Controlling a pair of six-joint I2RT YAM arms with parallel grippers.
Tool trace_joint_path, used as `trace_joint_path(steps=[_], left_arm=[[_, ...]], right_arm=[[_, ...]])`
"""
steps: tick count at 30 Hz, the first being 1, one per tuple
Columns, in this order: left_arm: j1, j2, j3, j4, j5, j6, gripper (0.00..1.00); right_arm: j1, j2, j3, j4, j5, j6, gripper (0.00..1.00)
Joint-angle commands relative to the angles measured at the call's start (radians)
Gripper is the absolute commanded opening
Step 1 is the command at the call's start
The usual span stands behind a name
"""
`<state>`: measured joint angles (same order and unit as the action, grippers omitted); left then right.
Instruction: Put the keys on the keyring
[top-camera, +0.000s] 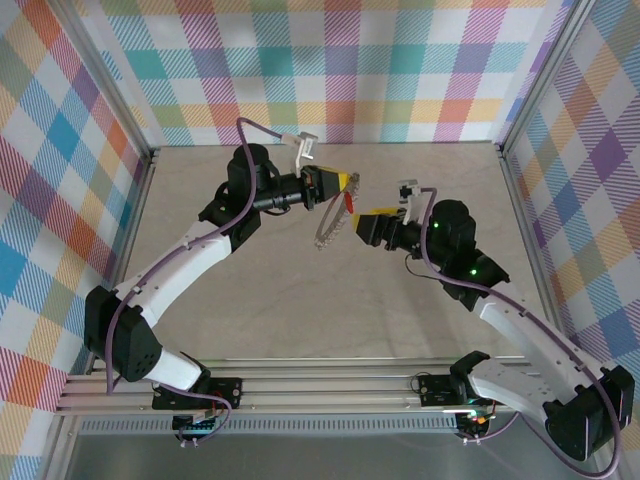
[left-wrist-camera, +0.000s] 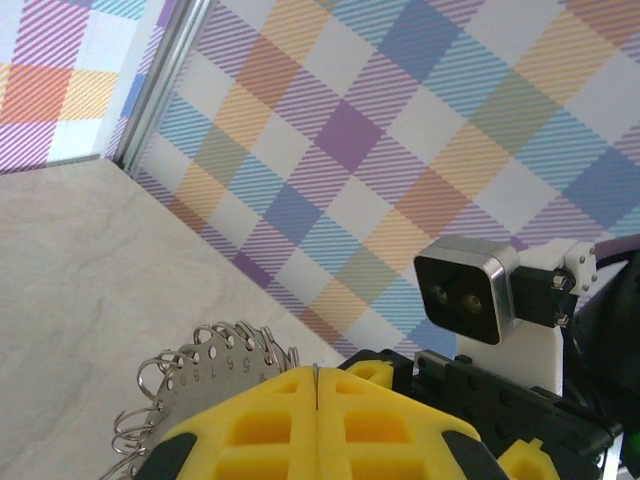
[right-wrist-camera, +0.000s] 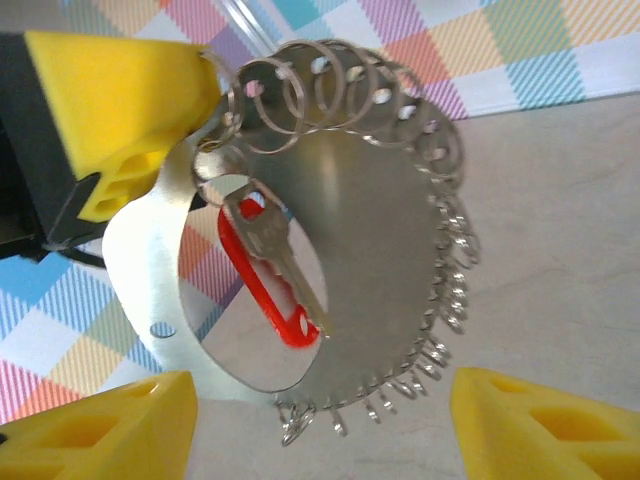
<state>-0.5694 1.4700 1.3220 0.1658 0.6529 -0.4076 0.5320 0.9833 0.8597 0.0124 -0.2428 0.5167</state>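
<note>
A: Left wrist: keyring (left-wrist-camera: 215, 365), lower part hidden behind left pincer (left-wrist-camera: 316, 400) fingers.
B: Noted. Right wrist: right pincer (right-wrist-camera: 322, 410) fingers cut off at bottom edge. Above it, key (right-wrist-camera: 272, 245) blade covers part of red head (right-wrist-camera: 290, 328).
A: Top view: key just a red speck.

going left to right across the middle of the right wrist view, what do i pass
left end effector shut on the keyring's edge → key with its red head → keyring, its broad metal face → wire loops fringing its right rim
</note>
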Motion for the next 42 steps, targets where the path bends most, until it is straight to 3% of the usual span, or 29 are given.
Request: trace_joint_path(steps=[1, 12, 23, 31, 42], left_arm=[[-0.006, -0.053, 0.000, 0.079, -0.059, -0.075, 0.00], [-0.006, -0.065, 0.056, 0.054, -0.261, -0.261, 0.00], [-0.035, -0.004, 0.233, -0.177, -0.407, -0.408, 0.00], [-0.065, -0.008, 0.299, -0.250, -0.454, -0.415, 0.00], [-0.084, -0.028, 0.277, -0.215, -0.467, -0.399, 0.00]], right_arm=[[-0.013, -0.018, 0.027, -0.011, 0.067, 0.044, 0.68], [-0.017, -0.029, -0.012, 0.075, 0.102, 0.121, 0.69], [-0.017, -0.006, -0.021, 0.084, 0.113, 0.134, 0.69], [-0.017, -0.003, -0.033, 0.089, 0.114, 0.141, 0.69], [-0.017, -0.005, -0.034, 0.087, 0.112, 0.138, 0.70]])
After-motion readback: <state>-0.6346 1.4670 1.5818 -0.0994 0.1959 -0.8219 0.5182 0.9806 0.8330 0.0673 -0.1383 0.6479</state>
